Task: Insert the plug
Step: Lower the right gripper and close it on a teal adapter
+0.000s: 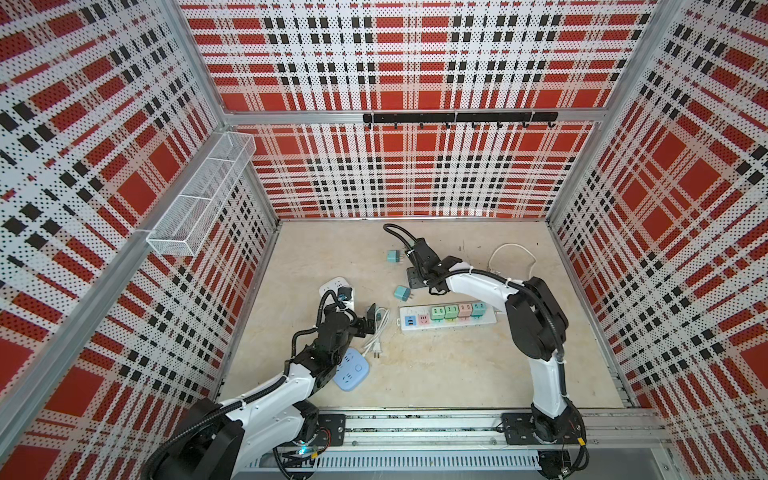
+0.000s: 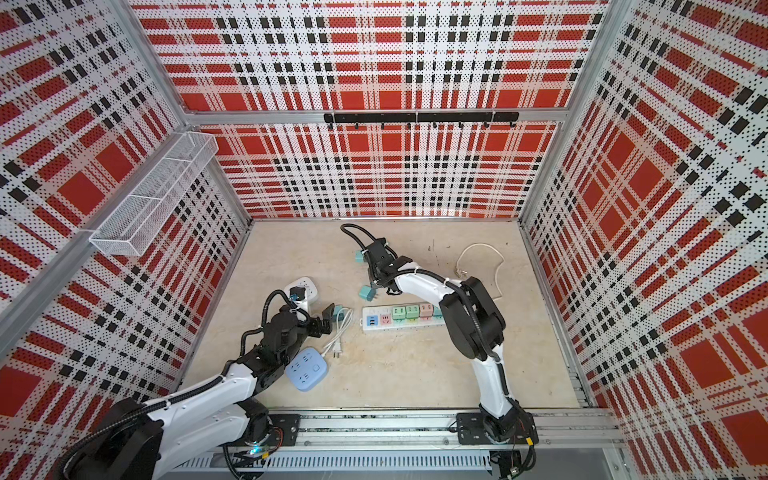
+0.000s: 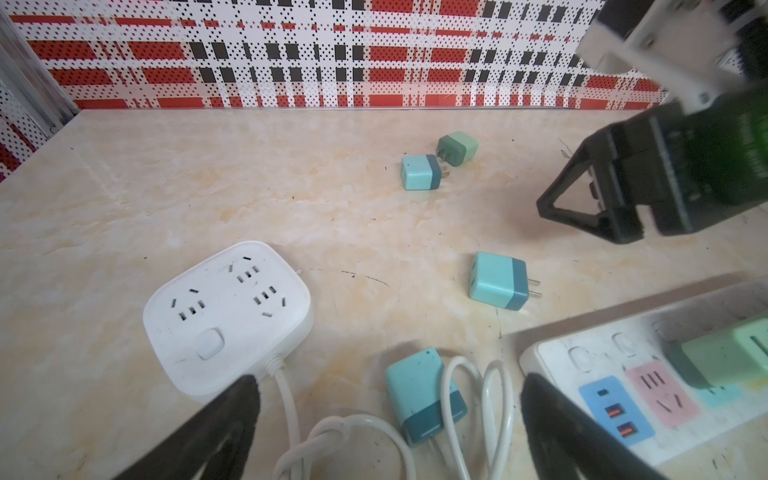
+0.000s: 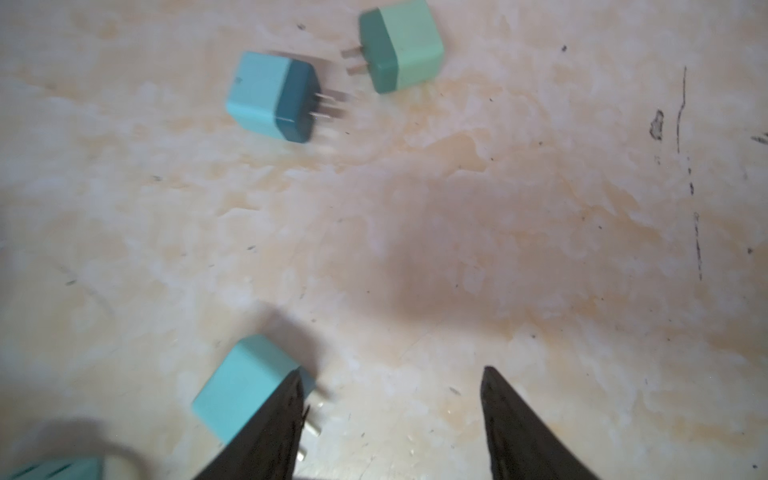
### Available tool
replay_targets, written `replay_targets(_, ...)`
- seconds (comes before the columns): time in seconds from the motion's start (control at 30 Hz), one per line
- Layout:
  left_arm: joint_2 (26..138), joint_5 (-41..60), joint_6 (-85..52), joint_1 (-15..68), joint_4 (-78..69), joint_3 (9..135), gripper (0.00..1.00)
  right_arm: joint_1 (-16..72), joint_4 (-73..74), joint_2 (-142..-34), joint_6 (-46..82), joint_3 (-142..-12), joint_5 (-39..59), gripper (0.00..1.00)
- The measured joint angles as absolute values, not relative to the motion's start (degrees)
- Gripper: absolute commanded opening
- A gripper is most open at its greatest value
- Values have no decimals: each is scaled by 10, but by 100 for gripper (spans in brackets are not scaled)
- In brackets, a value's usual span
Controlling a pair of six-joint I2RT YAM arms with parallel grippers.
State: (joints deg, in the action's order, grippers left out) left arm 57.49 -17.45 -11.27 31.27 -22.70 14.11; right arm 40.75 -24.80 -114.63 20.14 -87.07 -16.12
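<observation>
A pale marbled bench [image 1: 436, 374] is sitting inside red, black and white plaid perforated walls [image 1: 415, 174], with a wire basket [image 1: 199, 195] hanging on the left wall and a black hook rail [image 1: 457, 117] running along the back one. A white power strip [image 1: 491, 318] is lying mid-bench, pastel plugs [image 1: 451, 311] sitting in it. A loose teal plug [image 4: 245, 386] is lying just behind the strip, beside the right fingers [image 4: 498, 399], which are standing apart, released. Toward the left edge the left fingers [image 3: 245, 399] are hovering spread wide, grasping nothing.
</observation>
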Motion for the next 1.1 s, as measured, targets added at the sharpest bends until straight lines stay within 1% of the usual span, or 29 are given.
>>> replay_targets(0.07,575,-175,-113,313,-227,141,99,408,-215,-1122,173,-844,-121,72)
replay_targets(0.17,575,-176,-112,313,-227,141,99,408,-179,-1114,133,-819,-64,73)
replay_targets(0.33,575,-178,-112,313,-227,141,99,408,-169,-1122,86,-803,-13,77)
replay_targets(0.43,575,-180,-112,314,-227,141,99,408,-169,-1141,65,-812,3,80)
replay_targets(0.63,575,-181,-111,316,-227,141,99,408,-187,-1206,39,-859,13,79)
replay_targets(0.8,575,-183,-111,316,-227,141,99,408,-198,-1224,29,-864,13,80)
replay_targets(0.9,575,-183,-111,316,-227,141,100,408,-199,-1225,25,-864,14,78)
replay_targets(1.1,575,-184,-111,317,-227,141,99,408,-199,-1234,20,-866,17,69)
